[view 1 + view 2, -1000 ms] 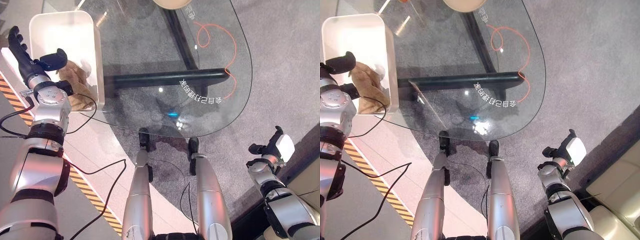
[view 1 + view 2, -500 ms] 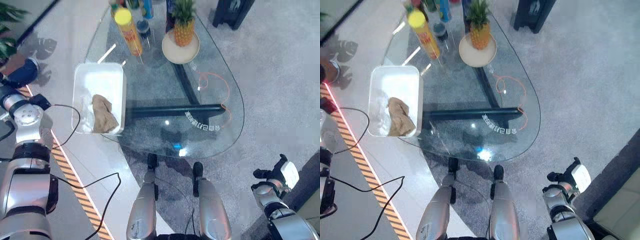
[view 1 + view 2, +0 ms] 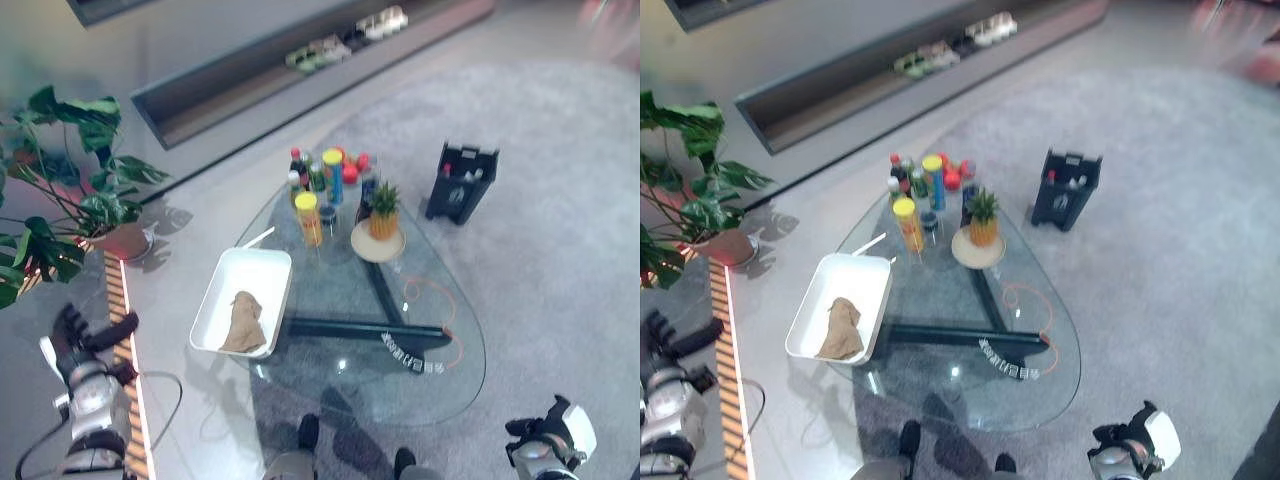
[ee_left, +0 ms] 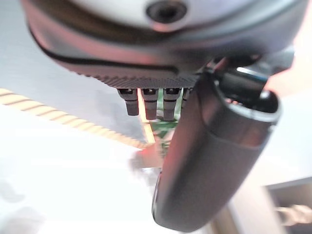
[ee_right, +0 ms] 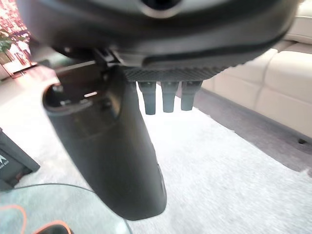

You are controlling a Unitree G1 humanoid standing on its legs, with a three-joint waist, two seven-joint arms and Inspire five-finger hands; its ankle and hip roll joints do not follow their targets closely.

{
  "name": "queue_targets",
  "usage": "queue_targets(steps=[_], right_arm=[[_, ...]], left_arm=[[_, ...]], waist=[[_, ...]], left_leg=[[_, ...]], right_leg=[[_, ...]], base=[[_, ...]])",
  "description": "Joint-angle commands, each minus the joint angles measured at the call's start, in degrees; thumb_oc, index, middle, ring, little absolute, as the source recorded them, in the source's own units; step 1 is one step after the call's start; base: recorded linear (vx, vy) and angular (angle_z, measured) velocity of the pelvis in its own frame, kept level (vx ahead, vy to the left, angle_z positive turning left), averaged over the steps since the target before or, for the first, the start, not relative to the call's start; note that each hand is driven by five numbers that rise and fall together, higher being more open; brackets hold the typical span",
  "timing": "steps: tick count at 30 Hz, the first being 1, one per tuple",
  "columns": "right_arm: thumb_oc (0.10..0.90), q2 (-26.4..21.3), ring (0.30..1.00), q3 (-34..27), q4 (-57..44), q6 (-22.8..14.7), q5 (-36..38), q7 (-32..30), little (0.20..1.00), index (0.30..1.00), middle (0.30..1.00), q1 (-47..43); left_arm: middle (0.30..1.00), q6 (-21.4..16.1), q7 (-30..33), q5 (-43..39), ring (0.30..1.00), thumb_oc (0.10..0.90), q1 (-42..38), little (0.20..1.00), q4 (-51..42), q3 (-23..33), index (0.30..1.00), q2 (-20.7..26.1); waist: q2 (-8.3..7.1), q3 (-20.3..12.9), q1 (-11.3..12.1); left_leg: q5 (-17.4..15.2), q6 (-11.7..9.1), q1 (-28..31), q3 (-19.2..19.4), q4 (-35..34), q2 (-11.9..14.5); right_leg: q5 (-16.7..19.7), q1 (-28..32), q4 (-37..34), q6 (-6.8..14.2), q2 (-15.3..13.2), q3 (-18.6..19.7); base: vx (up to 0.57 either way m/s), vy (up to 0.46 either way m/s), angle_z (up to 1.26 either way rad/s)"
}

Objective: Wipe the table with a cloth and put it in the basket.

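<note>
Brown cloth in the basket, both hands empty.

Nearest you, your left hand (image 3: 85,335) hangs relaxed with straight fingers, low at the left, well clear of the glass table (image 3: 440,385); your right hand (image 3: 555,440), low at the right, is likewise released. A second ago the left hand was at the white basket (image 3: 262,268); now it is away, and your view has lifted. The cloth (image 3: 243,322) lies inside the basket, so the task looks done.

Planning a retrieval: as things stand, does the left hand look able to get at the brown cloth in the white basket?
Probably yes, from here. The left hand hangs open over the floor, well clear of the glass table, while the brown cloth lies in the white basket. Nothing blocks the way; the gap is short enough to reach across.
</note>
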Motion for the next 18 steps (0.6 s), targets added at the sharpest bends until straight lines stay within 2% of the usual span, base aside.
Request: queue_targets(steps=[1,3,8,11,14,18], right_arm=[[0.8,-1.7,0.9,0.3,2.4,3.2,-4.9,7.8,0.9,0.9,0.9,1.2],[0.8,-1.3,0.9,1.6,2.9,3.4,-6.3,9.3,0.9,0.9,0.9,1.3],[0.8,0.5,0.9,3.4,5.0,5.4,-10.5,17.2,0.9,0.9,0.9,1.2],[0.8,1.4,0.9,5.3,5.5,7.6,-14.3,22.3,0.9,0.9,0.9,0.8],[0.8,2.3,0.9,6.6,6.1,9.3,-14.6,25.4,0.9,0.9,0.9,0.5],[0.8,2.9,0.9,7.8,6.2,10.1,-14.3,26.4,0.9,0.9,0.9,-0.3]], left_arm=[[0.9,0.9,-4.3,6.4,0.9,0.8,-1.8,0.9,4.7,0.5,0.9,-0.4],[0.9,2.7,-6.9,7.6,0.9,0.8,-1.0,0.9,6.9,-0.9,0.9,-2.0],[0.9,10.3,-16.2,14.1,0.9,0.8,1.4,0.9,11.8,-5.2,0.9,-7.7],[0.9,15.2,-18.1,17.5,0.9,0.8,2.4,0.9,13.0,-8.4,0.9,-10.1],[0.9,16.1,-18.5,22.1,0.9,0.8,2.3,0.9,13.6,-10.9,0.9,-11.1],[0.9,18.6,-20.7,24.2,0.9,0.8,2.1,0.9,13.9,-14.2,0.9,-12.2]], waist=[[-0.3,-2.2,-0.1],[-0.4,-2.4,-0.1],[-0.19,-3.1,-0.1],[0.04,-3.3,-0.3],[0.05,-3.4,-0.3],[0.11,-3.5,-0.5]], left_leg=[[-8.3,1.9,4.7,4.8,-0.1,-3.5],[-8.3,1.8,5.1,5.0,-0.1,-3.3],[-8.6,1.5,6.0,6.3,-0.1,-2.9],[-8.8,1.5,6.3,6.8,-0.1,-2.7],[-8.9,1.6,6.5,7.0,-0.1,-2.7],[-9.1,1.7,7.1,7.4,-0.1,-2.5]], right_leg=[[3.9,-3.3,-0.5,0.7,0.6,1.9],[4.4,-2.6,-1.3,0.9,0.4,1.7],[5.1,-1.4,-2.8,1.0,0.0,1.0],[5.0,-1.1,-2.9,1.0,-0.3,0.6],[5.0,-0.8,-3.0,0.9,-0.3,0.3],[4.7,-0.3,-2.8,0.8,-0.3,0.0]], base=[[0.0,0.0,0.0],[0.0,0.0,0.0],[0.0,0.028,-0.02],[0.0,0.043,-0.04],[0.0,0.017,-0.04],[0.01,0.008,-0.03]])
